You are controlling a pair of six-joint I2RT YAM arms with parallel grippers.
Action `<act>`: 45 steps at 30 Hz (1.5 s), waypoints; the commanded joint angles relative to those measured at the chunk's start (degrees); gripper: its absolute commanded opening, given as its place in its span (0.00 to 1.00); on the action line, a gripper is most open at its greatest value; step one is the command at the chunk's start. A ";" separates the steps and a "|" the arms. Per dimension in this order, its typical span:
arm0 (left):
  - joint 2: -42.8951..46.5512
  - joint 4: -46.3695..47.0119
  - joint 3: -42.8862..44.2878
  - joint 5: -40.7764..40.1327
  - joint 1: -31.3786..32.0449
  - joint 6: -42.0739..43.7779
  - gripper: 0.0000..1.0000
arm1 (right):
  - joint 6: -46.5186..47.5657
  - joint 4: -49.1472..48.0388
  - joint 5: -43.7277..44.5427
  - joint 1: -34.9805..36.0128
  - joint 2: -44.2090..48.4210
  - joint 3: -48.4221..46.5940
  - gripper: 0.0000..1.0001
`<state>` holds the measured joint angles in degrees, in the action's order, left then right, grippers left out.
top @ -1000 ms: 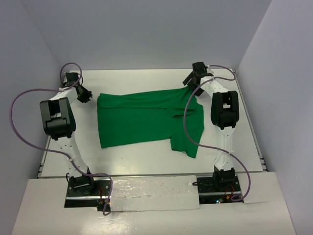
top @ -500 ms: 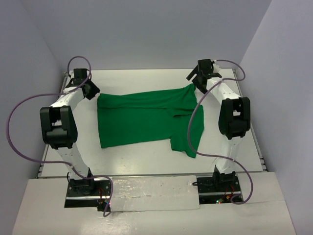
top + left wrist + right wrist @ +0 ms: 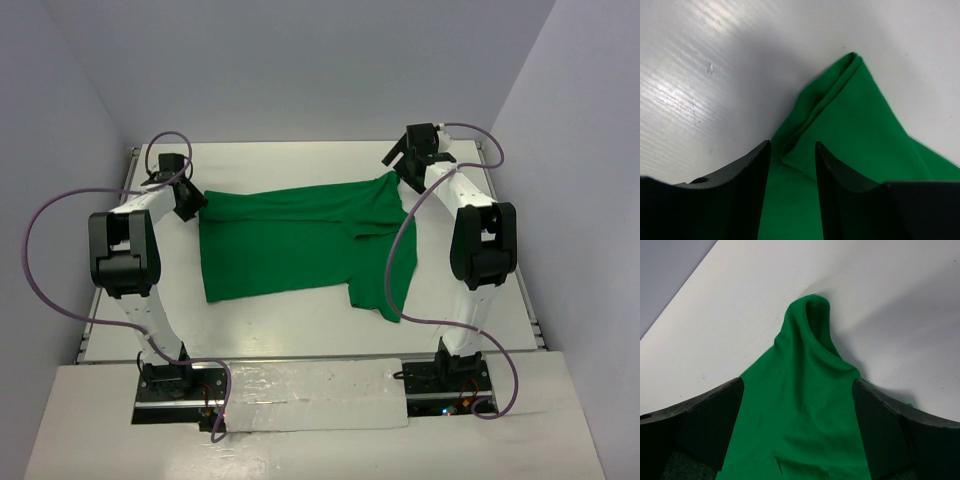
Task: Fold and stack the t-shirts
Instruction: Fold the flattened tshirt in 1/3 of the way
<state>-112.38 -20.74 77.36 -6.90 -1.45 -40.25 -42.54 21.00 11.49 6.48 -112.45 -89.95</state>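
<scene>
The bright green t-shirt [image 3: 290, 240] lies spread on the white table, partly folded, with one sleeve reaching toward the near right. My left gripper [image 3: 190, 200] hangs over its far-left corner. In the left wrist view its fingers [image 3: 792, 150] stand apart, with the pointed cloth corner [image 3: 850, 110] lying flat below and ahead of them. My right gripper [image 3: 400, 162] is over the far-right corner. In the right wrist view its jaws [image 3: 797, 385] are wide open, and the shirt's bunched corner [image 3: 807, 350] rests on the table between and beyond them.
The white table [image 3: 300, 330] is closed in by grey walls at the back and on both sides. Purple cables loop from each arm, and the right one [image 3: 395, 260] hangs over the shirt's right side. The arm bases [image 3: 180, 380] sit at the near edge.
The left gripper has shifted slightly right to the shirt's far-left corner and its jaws have widened. The right arm's elbow has swung to the right. The shirt has stayed put.
</scene>
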 commanded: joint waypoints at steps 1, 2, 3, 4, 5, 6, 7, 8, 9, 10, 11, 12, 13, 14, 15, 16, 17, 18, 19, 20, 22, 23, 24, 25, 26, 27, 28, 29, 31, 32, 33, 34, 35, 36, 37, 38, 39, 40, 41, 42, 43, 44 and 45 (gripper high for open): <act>-0.59 1.68 -0.91 0.12 0.41 -0.29 0.47 | 0.27 -1.42 0.29 -0.16 0.03 0.59 0.96; -0.75 1.79 -0.96 0.06 0.52 -0.39 0.46 | 0.27 -1.53 0.29 -0.22 -0.03 0.76 0.96; -0.82 1.84 -0.99 0.04 0.67 -0.44 0.46 | 0.27 -1.58 0.29 -0.24 -0.05 0.83 0.96; -1.17 1.94 -0.94 0.09 0.79 -0.40 0.44 | 0.32 -1.58 0.24 -0.19 -0.10 0.93 0.96; -1.57 2.02 -0.73 0.09 0.86 -0.32 0.43 | 0.36 -1.58 0.20 -0.19 -0.17 1.01 0.96; -1.79 2.02 -0.43 0.03 0.91 -0.27 0.41 | 0.36 -1.58 0.21 -0.24 -0.23 1.01 0.96; -1.84 1.98 -0.15 -0.08 0.84 -0.26 0.40 | 0.36 -1.58 0.29 -0.24 -0.23 1.02 0.96; -2.22 1.63 0.33 -0.33 0.88 -0.22 0.39 | 0.36 -1.58 0.29 -0.24 -0.23 1.10 0.96; -2.58 1.33 0.77 -0.58 0.92 -0.18 0.38 | 0.36 -1.58 0.29 -0.24 -0.22 1.19 0.96; -2.67 1.40 0.87 -0.67 0.92 -0.18 0.37 | 0.36 -1.58 0.29 -0.24 -0.14 1.28 0.96; -2.67 1.36 1.00 -0.71 0.92 -0.13 0.36 | 0.36 -1.67 0.29 -0.19 -0.14 1.41 0.96; -2.67 1.32 1.12 -0.75 0.92 -0.09 0.35 | 0.36 -1.75 0.29 -0.15 -0.14 1.53 0.96; -2.67 1.52 1.12 -0.65 0.92 -0.04 0.34 | 0.36 -1.80 0.29 -0.15 -0.19 1.54 0.96; -2.67 1.62 1.14 -0.60 0.92 -0.01 0.33 | 0.36 -1.84 0.27 -0.17 -0.23 1.56 0.96; -2.69 1.48 1.21 -0.68 0.92 -0.02 0.32 | 0.36 -1.84 0.19 -0.23 -0.21 1.64 0.96; -2.76 1.40 1.22 -0.78 0.92 -0.09 0.30 | 0.34 -1.85 0.10 -0.15 -0.14 1.71 0.96; -2.75 1.40 1.30 -0.94 0.92 -0.09 0.29 | 0.27 -1.93 0.03 -0.17 -0.12 1.73 0.96; -2.65 1.39 1.30 -1.04 1.04 -0.10 0.29 | 0.27 -1.93 0.01 -0.24 -0.05 1.81 0.96; -2.52 1.30 1.30 -1.21 1.81 -0.14 0.27 | 0.27 -1.98 -0.07 -0.24 -0.05 1.85 0.96; -2.40 1.22 1.30 -1.40 2.49 -0.18 0.25 | 0.27 -2.01 -0.15 -0.24 -0.05 1.90 0.96; -1.97 1.04 1.30 -1.91 2.60 -0.17 0.24 | 0.27 -2.03 -0.32 -0.15 0.04 1.99 0.96; -1.93 0.96 1.30 -2.08 2.69 -0.10 0.23 | 0.26 -2.10 -0.33 -0.16 0.04 2.07 0.96; -1.58 0.94 1.30 -2.16 2.76 -0.18 0.19 | 0.17 -2.11 -0.33 -0.24 0.04 2.16 0.96; -1.16 0.68 1.31 -2.26 2.77 -0.18 0.18 | 0.09 -2.19 -0.33 -0.24 0.04 2.25 0.96; -0.94 0.46 1.38 -2.41 2.81 -0.22 0.15 | 0.09 -2.23 -0.37 -0.20 0.04 2.36 0.96; -0.71 0.23 1.45 -2.55 2.84 -0.26 0.11 | 0.09 -2.27 -0.40 -0.16 0.04 2.47 0.96; -0.33 0.05 1.51 -2.75 2.93 -0.23 0.10 | 0.09 -2.32 -0.41 -0.15 0.04 2.54 0.96; 0.14 -0.11 1.55 -3.00 3.04 -0.18 0.10 | 0.09 -2.38 -0.41 -0.14 0.06 2.62 0.96; 1.28 -0.27 1.47 -3.47 3.12 -0.18 0.10 | 0.09 -2.54 -0.41 -0.06 0.23 3.00 0.96; 1.92 -0.76 1.47 -3.97 3.12 -0.34 0.10 | 0.04 -2.65 -0.41 -0.01 0.32 3.19 0.96; 2.52 -1.06 1.47 -4.26 3.12 -0.44 0.10 | 0.01 -2.72 -0.46 0.02 0.43 3.38 0.96; 3.09 -1.20 1.52 -4.40 3.12 -0.49 0.10 | 0.01 -2.76 -0.50 0.02 0.57 3.51 0.96; 3.66 -1.73 1.56 -4.98 3.12 -0.67 0.10 | 0.01 -2.90 -0.55 0.02 0.70 3.78 0.96; 4.55 -2.52 1.52 -5.81 3.12 -0.88 0.10 | -0.04 -3.07 -0.59 0.07 0.88 4.09 0.96; 5.64 -3.01 1.40 -6.34 3.12 -1.04 0.10 | -0.05 -3.19 -0.59 0.08 1.14 4.35 0.96; 6.50 -3.25 1.24 -6.68 3.12 -1.17 0.10 | 0.00 -3.27 -0.61 0.05 1.40 4.65 0.96; 7.09 -3.67 1.02 -7.22 3.12 -1.27 0.10 | 0.02 -3.35 -0.66 0.09 1.59 4.86 0.96; 7.83 -4.24 0.93 -7.79 3.12 -1.41 0.10 | 0.10 -3.42 -0.59 0.02 1.81 5.15 0.96; 8.38 -4.48 0.68 -7.91 3.12 -1.41 0.10 | 0.16 -3.42 -0.52 0.02 1.99 5.34 0.96; 8.86 -4.69 0.43 -8.07 3.12 -1.52 0.10 | 0.18 -3.53 -0.50 0.02 2.11 5.52 0.96; 9.18 -4.92 0.16 -8.19 3.12 -1.70 0.10 | 0.24 -3.60 -0.39 0.02 2.20 5.69 0.96; 9.70 -4.99 -0.53 -8.12 3.12 -1.94 0.10 | 0.29 -3.62 -0.33 0.02 2.38 5.93 0.96; 10.36 -4.95 -1.46 -7.97 3.12 -2.21 0.10 | 0.33 -3.66 -0.33 0.02 2.62 6.20 0.96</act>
<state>-106.14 -24.24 76.64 -12.79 1.25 -41.40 -42.54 19.46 10.33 6.48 -112.86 -84.65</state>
